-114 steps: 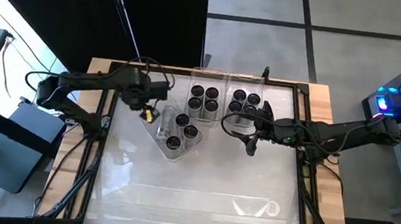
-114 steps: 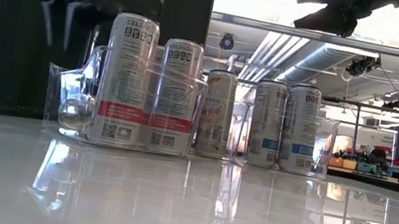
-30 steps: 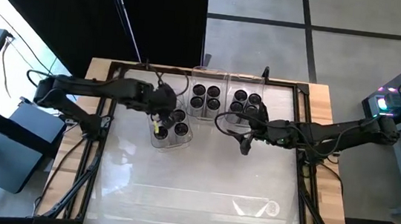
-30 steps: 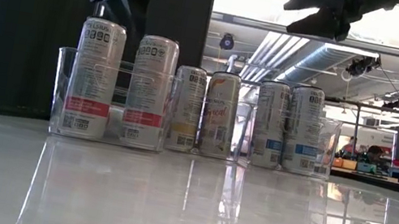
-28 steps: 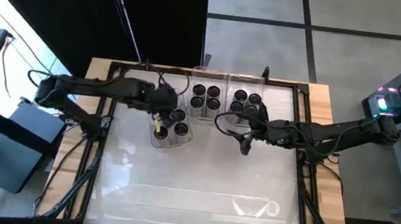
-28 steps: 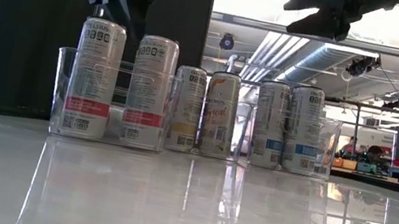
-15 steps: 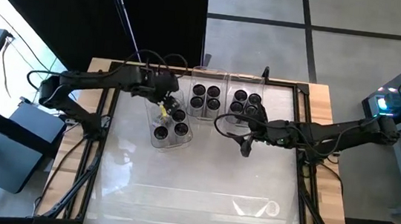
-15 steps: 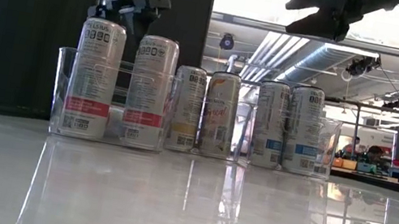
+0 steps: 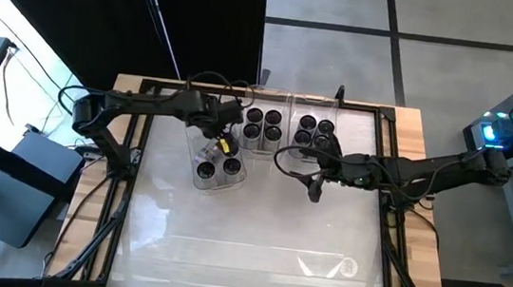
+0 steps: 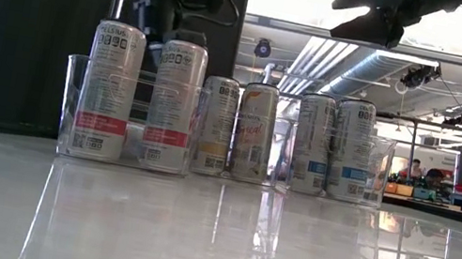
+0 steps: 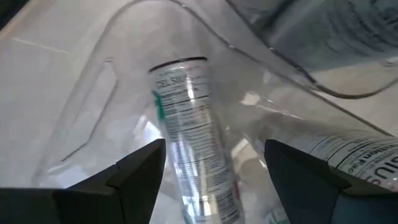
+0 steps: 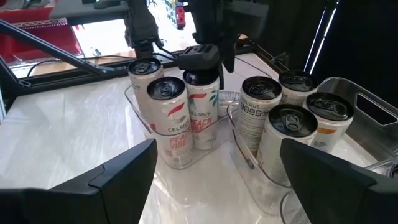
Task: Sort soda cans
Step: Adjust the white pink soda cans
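Left gripper (image 9: 225,146): dark, two-fingered, over the back of the left bin in the upper middle of the high view; its fingers (image 11: 134,171) stand spread with no can between them.
Right gripper (image 9: 314,190): dark, hanging just right of centre in the high view, above bare table; its fingers (image 12: 118,174) stand wide apart, grasping nothing.
Soda cans (image 10: 176,106): slim cylinders, upright but for one lying in the left bin, silver-grey printed sides, dark round tops with pull tabs; grouped inside three bins in the upper middle of the high view.
Left bin (image 9: 197,181): clear glossy plastic, rectangular with rounded corners, set aslant; at least three cans show in it.
Middle bin (image 9: 266,94): same clear plastic, four cans in a square.
Right bin (image 9: 314,100): clear plastic, cans partly hidden by the right arm.
Table (image 9: 246,238): smooth, pale, shiny top that mirrors the cans in the low view; light wooden edge, dark frame.
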Robot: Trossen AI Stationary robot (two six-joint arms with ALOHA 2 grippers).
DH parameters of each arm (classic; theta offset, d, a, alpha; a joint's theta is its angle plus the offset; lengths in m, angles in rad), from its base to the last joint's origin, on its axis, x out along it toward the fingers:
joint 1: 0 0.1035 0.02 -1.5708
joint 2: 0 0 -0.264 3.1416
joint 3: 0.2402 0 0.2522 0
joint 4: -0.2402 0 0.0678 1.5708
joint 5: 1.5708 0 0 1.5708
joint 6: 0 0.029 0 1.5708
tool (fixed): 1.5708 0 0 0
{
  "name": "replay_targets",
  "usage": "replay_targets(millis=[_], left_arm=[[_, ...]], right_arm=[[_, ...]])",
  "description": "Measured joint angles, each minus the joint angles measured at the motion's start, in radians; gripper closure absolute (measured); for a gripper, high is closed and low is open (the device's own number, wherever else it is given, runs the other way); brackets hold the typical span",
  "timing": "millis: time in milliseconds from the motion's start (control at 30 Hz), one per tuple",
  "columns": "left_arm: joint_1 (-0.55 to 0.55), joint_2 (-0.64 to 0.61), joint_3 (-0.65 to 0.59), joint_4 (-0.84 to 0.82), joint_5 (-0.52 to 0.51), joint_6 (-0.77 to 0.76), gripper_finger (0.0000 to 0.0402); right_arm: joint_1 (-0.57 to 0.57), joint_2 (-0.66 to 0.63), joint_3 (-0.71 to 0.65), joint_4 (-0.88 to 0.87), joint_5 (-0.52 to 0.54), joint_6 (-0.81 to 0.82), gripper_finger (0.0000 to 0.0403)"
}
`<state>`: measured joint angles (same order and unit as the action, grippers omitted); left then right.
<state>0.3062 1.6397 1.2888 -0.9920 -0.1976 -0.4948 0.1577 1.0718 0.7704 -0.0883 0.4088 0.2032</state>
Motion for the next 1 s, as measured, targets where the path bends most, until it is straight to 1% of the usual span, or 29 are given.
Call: replay_targets(millis=[200, 333, 467, 633, 767, 833, 867, 1000], left_arm=[[0.016, 0.010, 0.001, 0.045, 0.017, 0.020, 0.0133], [0.029, 0.012, 0.001, 0.065, 0.050, 0.042, 0.0133], [0.034, -0.009, -0.003, 0.058, 0.029, 0.069, 0.0133], [0.035, -0.118, -0.003, 0.035, -0.043, 0.117, 0.0133], [0.019, -0.218, -0.006, 0.031, -0.068, 0.209, 0.0133], [0.005, -0.282, -0.056, 0.107, -0.061, 0.225, 0.0133], [0.004, -0.314, -0.102, 0.153, -0.038, 0.228, 0.0133], [-0.009, -0.467, -0.343, 0.368, 0.063, 0.314, 0.0133]], right_arm=[[0.000, 0.000, 0.000, 0.000, 0.000, 0.007, 0.0066], [0.000, 0.000, 0.000, 0.000, -0.001, 0.016, 0.0066], [0.000, 0.000, 0.000, 0.000, -0.001, 0.016, 0.0066], [0.000, 0.003, 0.000, -0.001, -0.001, 0.018, 0.0066], [-0.012, 0.022, 0.000, 0.025, -0.008, 0.049, 0.0066], [-0.036, 0.048, 0.000, 0.091, -0.077, 0.032, 0.0066], [-0.053, 0.068, 0.000, 0.143, -0.135, 0.015, 0.0066], [-0.125, 0.179, 0.001, 0.417, -0.385, -0.047, 0.0066]])
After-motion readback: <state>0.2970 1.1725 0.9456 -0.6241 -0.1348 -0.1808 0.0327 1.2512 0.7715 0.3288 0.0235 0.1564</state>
